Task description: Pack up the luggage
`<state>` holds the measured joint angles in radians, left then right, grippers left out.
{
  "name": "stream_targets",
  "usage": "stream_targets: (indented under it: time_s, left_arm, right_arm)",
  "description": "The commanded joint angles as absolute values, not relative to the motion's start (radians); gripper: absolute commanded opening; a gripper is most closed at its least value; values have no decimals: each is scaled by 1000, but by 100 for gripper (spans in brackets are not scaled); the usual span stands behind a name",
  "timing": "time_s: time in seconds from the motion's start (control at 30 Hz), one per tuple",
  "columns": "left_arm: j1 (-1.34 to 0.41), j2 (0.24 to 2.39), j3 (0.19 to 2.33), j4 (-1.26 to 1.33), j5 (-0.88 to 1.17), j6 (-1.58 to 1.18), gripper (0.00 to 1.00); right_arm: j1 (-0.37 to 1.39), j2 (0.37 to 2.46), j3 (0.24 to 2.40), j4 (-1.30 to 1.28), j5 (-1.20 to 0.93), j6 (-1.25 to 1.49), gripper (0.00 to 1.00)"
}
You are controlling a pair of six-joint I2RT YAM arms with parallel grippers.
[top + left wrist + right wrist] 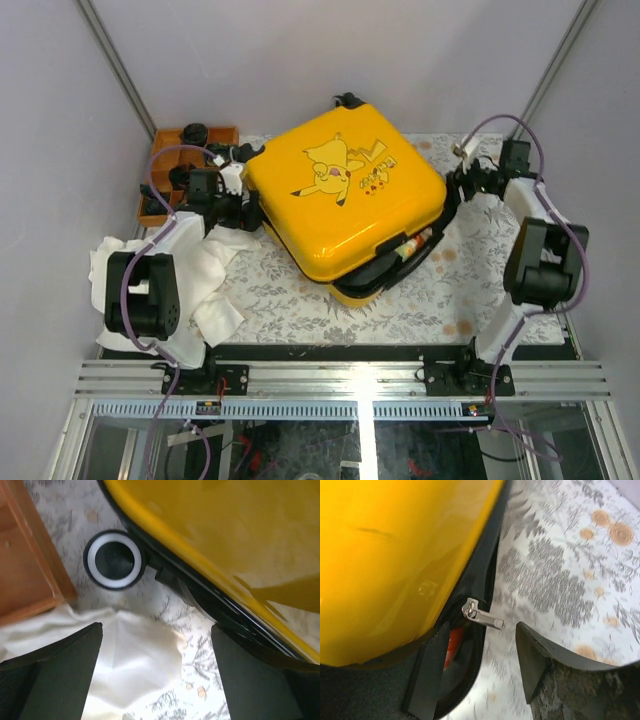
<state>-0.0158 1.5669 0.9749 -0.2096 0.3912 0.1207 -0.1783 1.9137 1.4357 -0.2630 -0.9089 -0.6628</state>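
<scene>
Luggage (345, 190) lies flat mid-table on the floral cloth (300, 300), lid down but gaping unzipped along its near edge. Expect a stiff, slick, bulky shell that your fingers would likely slide off, so work at the soft zipper band instead. Your right gripper (480, 628) stands open, straddling the metal zipper pull (482, 616) without pinching it. Your left gripper (156, 630), open and empty, hangs over the white cloth (140, 655) beside a wheel (114, 560).

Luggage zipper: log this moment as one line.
luggage: lid down, gap unzipped | right gripper: open at zipper pull | left gripper: open, near wheel
</scene>
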Motion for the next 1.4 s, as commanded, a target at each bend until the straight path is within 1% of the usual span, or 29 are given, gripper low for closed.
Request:
stream_targets:
  time_s: [0.0, 0.17, 0.3, 0.4, 0.47, 0.5, 0.57, 0.63, 0.73, 0.83, 0.9, 0.93, 1.03, 1.1, 1.2, 1.23, 1.27, 1.37]
  left_arm:
    - [-181, 1673, 1094, -28, 497, 167, 90]
    - [-262, 1844, 1291, 4, 514, 215, 91]
    - [-282, 2033, 1617, -64, 580, 193, 93]
    - [-299, 2130, 1828, -180, 608, 265, 94]
    - [-294, 2139, 1889, -226, 596, 286, 96]
    - [-284, 2123, 1885, -231, 584, 280, 96]
    - [-242, 2067, 1823, -216, 580, 238, 96]
    - [-185, 1981, 1705, -160, 582, 149, 96]
    - [-108, 1812, 1504, -93, 548, 64, 97]
    - [-88, 1664, 1335, -128, 506, 89, 97]
    - [-87, 1576, 1245, -173, 491, 93, 98]
    - [-88, 1530, 1189, -196, 483, 88, 97]
    - [-88, 1399, 1059, -269, 459, 70, 95]
    - [-94, 1325, 975, -335, 480, 86, 93]
    - [-161, 1241, 878, -439, 495, 191, 89]
    - [-186, 1215, 845, -450, 489, 208, 88]
    - [-212, 1197, 819, -452, 482, 210, 87]
    - [-265, 1188, 769, -410, 463, 175, 84]
  right_arm:
    - [-124, 1721, 1216, -795, -1056, -1075, 64]
    - [-127, 1497, 1019, -991, -993, -1310, 64]
    - [-127, 1314, 868, -1010, -970, -1368, 67]
    - [-120, 1220, 841, -1021, -1012, -1365, 73]
    - [-111, 1185, 866, -1033, -1036, -1334, 77]
    - [-110, 1171, 887, -1038, -1046, -1306, 79]
    - [-110, 1148, 935, -1032, -1046, -1236, 81]
    - [-110, 1135, 1004, -1070, -1038, -1205, 82]
    - [-110, 1116, 1106, -1243, -1032, -1334, 84]
    - [-110, 1063, 1138, -1403, -1009, -1477, 87]
    - [-110, 1023, 1132, -1437, -978, -1489, 89]
    - [-110, 1011, 1144, -1424, -970, -1442, 89]
    - [-110, 1050, 1257, -1276, -982, -1142, 89]
    - [-110, 1131, 1356, -1141, -1007, -907, 88]
    - [-110, 1274, 1525, -897, -985, -562, 87]
    - [-110, 1324, 1572, -811, -948, -488, 87]
    - [-110, 1374, 1623, -750, -868, -431, 87]
    - [-124, 1533, 1787, -645, -695, -375, 86]
